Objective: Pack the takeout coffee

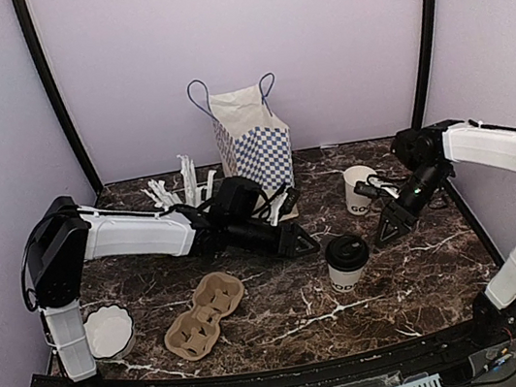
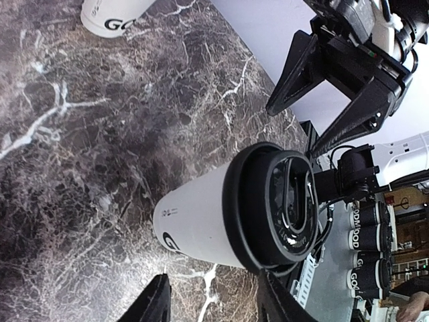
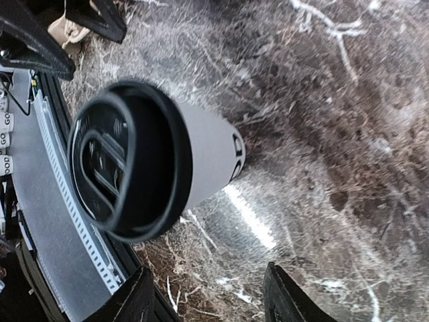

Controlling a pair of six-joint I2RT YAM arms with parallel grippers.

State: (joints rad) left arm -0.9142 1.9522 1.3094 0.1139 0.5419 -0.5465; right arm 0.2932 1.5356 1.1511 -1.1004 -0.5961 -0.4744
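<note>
A white paper coffee cup with a black lid stands upright on the marble table, right of centre. My left gripper sits just to its left, open, and my right gripper just to its right, also open. Neither touches it. In the left wrist view the cup lies ahead of the open left gripper, with the right gripper beyond. The right wrist view has the cup ahead of the open right gripper, nothing between its fingers. A second white lettered cup, no lid showing, stands behind.
A brown pulp carrier lies front left of centre. A blue checked paper bag stands open at the back. A cup of white straws is at the back left, behind my left arm. A white scalloped dish sits front left.
</note>
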